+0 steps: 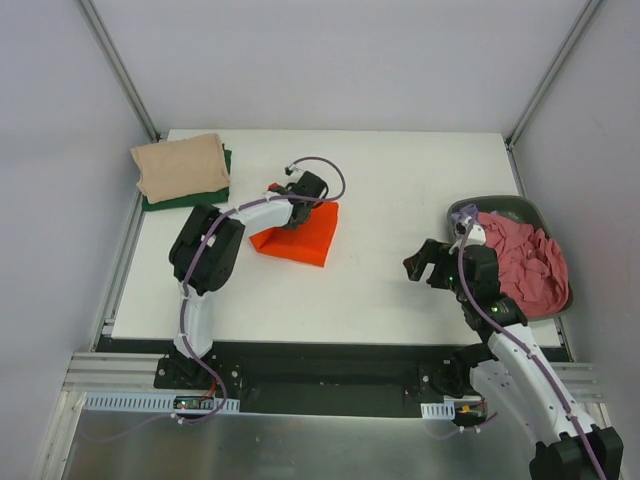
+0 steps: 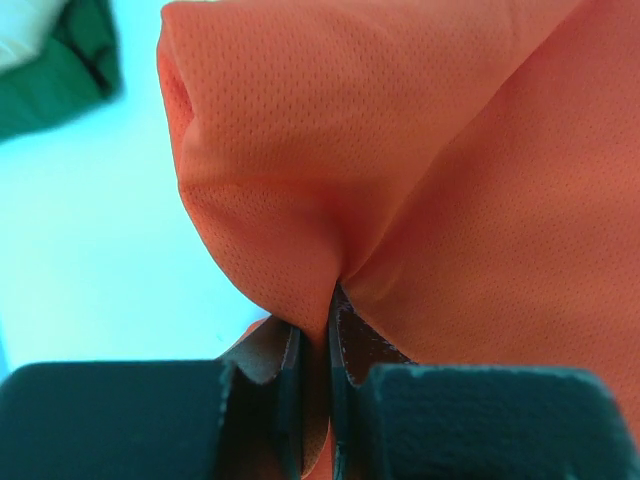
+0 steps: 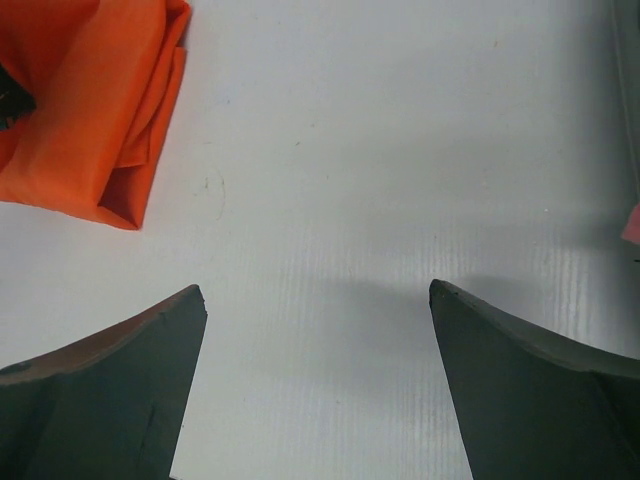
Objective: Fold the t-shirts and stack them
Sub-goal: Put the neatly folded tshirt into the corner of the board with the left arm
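The bright orange t-shirt [image 1: 304, 236] lies folded near the table's middle left. My left gripper [image 1: 305, 205] is shut on its far edge; the left wrist view shows the orange cloth [image 2: 400, 150] pinched between the pads [image 2: 345, 340]. A folded beige t-shirt [image 1: 181, 167] lies on a folded dark green one [image 1: 222, 180] at the back left. A dusty pink t-shirt [image 1: 525, 265] is heaped in the basket. My right gripper [image 1: 420, 265] is open and empty above bare table; its view shows the orange shirt [image 3: 90, 110] at upper left.
The dark grey oval basket [image 1: 515, 205] stands at the right edge of the white table [image 1: 400, 180]. A lilac bit of cable [image 1: 463, 214] shows at its near left rim. Grey walls surround the table.
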